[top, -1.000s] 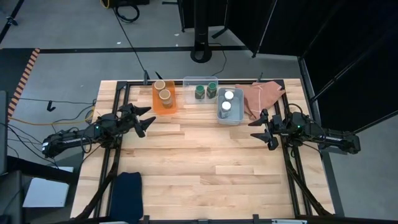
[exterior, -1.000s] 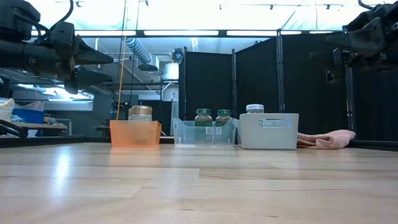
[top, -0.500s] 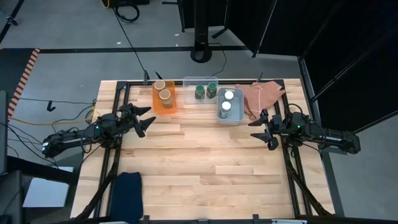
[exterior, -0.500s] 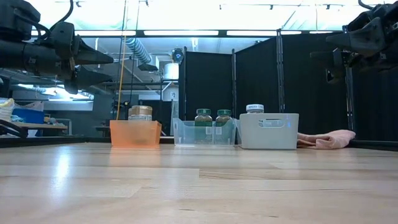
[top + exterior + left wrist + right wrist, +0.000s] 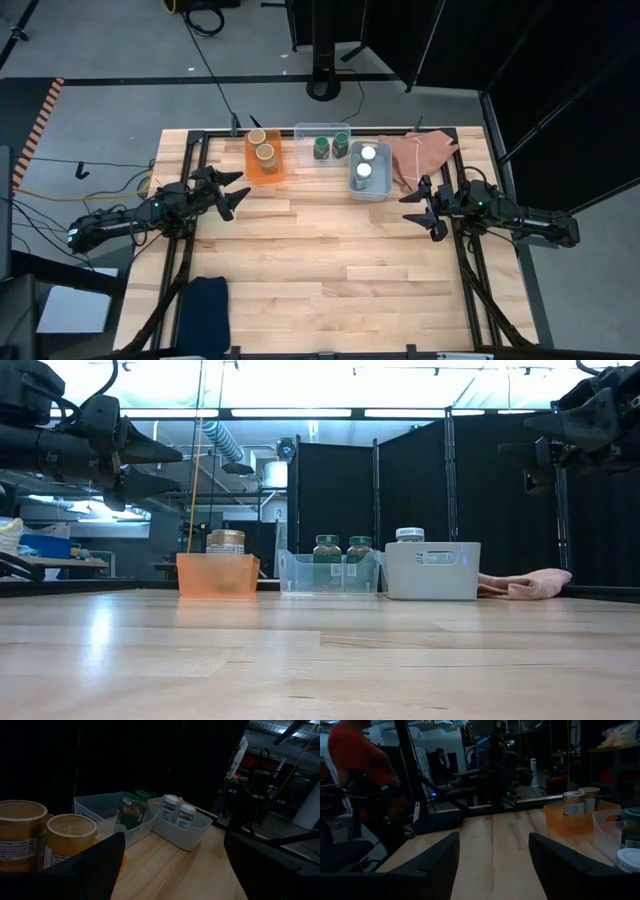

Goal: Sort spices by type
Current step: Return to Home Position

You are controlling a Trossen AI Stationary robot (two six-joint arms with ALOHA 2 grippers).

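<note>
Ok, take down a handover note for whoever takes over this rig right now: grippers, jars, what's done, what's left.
Left gripper: open, empty, raised over the left side of the table.
Right gripper: open, empty, raised over the right side.
Tan-lidded jars: both in the orange bin.
Green-lidded jars: both in the clear bin.
White-lidded jars: both in the pale-blue bin.
Done: all six jars sorted by lid colour, none loose on the table.
Left: nothing to sort; at most, park the arms.
</note>
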